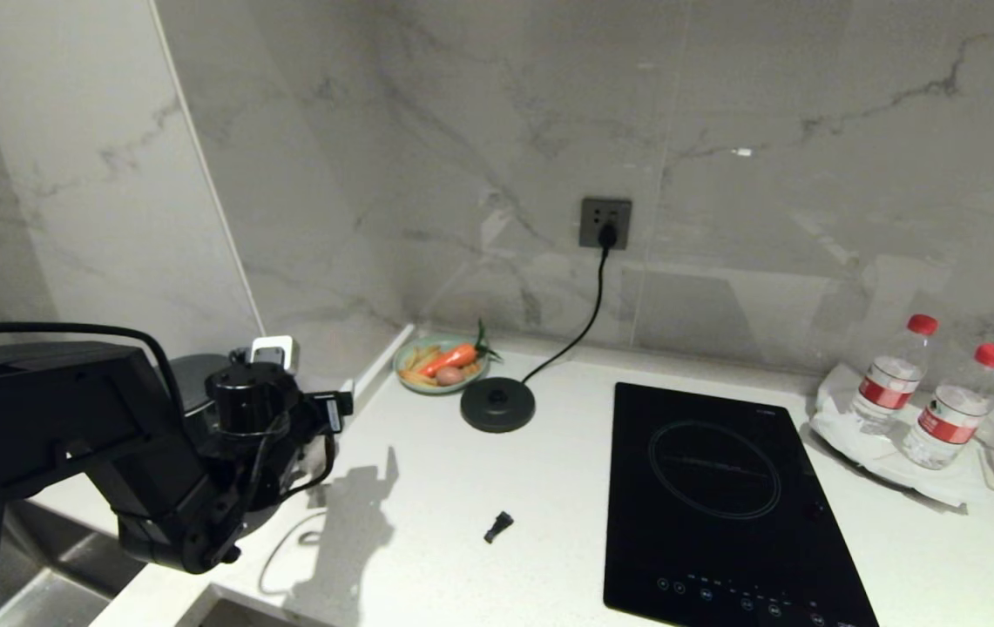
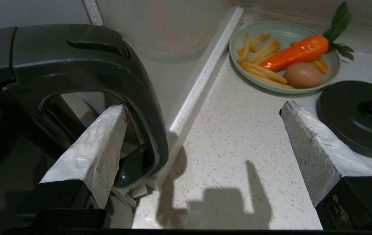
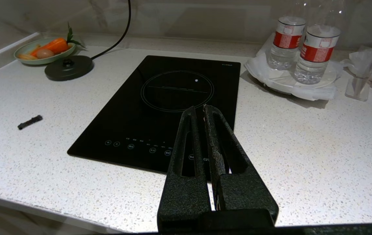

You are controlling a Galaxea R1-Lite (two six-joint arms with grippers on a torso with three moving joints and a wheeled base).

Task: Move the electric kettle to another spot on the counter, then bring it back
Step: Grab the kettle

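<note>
The black electric kettle [image 2: 75, 58] fills the left side of the left wrist view, standing at the left end of the white speckled counter [image 2: 238, 147], just past the end of the raised rim. In the head view my left arm [image 1: 200, 453] hides almost all of it. My left gripper [image 2: 203, 107] is open wide. The outer bar of the loop handle [image 2: 153, 130] stands between the white-wrapped fingers, close to one finger [image 2: 97, 147] and unclamped. My right gripper [image 3: 198, 109] is shut and empty, above the hob's front edge.
The round black corded base disc [image 1: 497, 405] lies bare beside a green plate [image 1: 412, 380] of carrot, egg and fries. A black glass hob [image 1: 714, 496] is set into the counter's middle. Two water bottles [image 1: 893, 374] stand at the right. A small black piece [image 1: 498, 526] lies loose.
</note>
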